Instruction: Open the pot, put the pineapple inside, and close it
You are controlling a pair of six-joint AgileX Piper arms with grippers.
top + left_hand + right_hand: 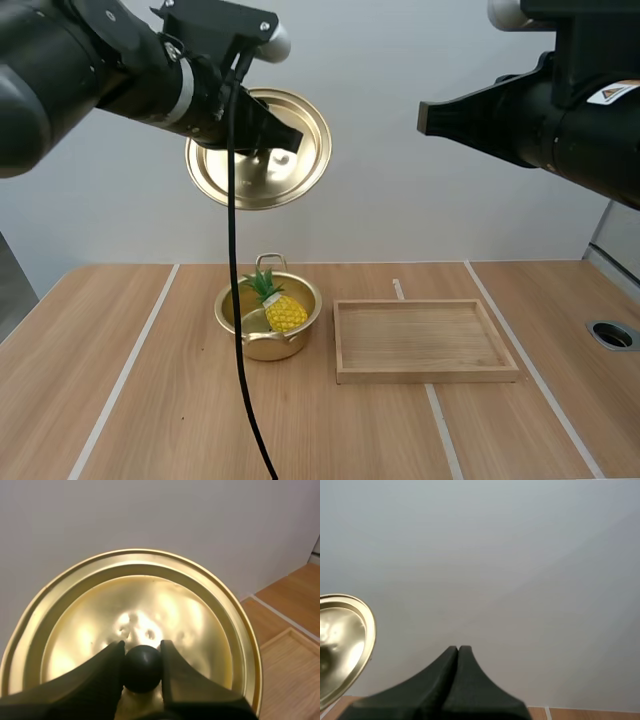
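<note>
Your left gripper (142, 652) is clamped on the small black ball knob (142, 671) of the round golden metal lid (150, 600), with one finger on each side of the knob. It holds the lid high in the air, tipped up on edge rather than lying flat. From the high camera the lid hangs on the left side of the scene, well above the light wooden table (130, 400) and roughly over the short golden metal pot with loop handles (262, 347). That pot stands open near the table's middle. The small yellow toy pineapple with green leaves (282, 310) lies inside the pot on a slant, its leaves pointing far and left. Just right of the pot, and apart from it, sits the shallow rectangular wooden tray (425, 375). Your right gripper (458, 651) is raised high on the right side, its fingers pressed together on nothing. By my reading, two of the three steps are done: the pot is open and the fruit is in. Only the closing is left. You would need to turn the lid level, lower it over the rim and centre it so that it seats, then let go of the knob. Mind the leaves, which may reach up near the rim and stop the lid from seating.
</note>
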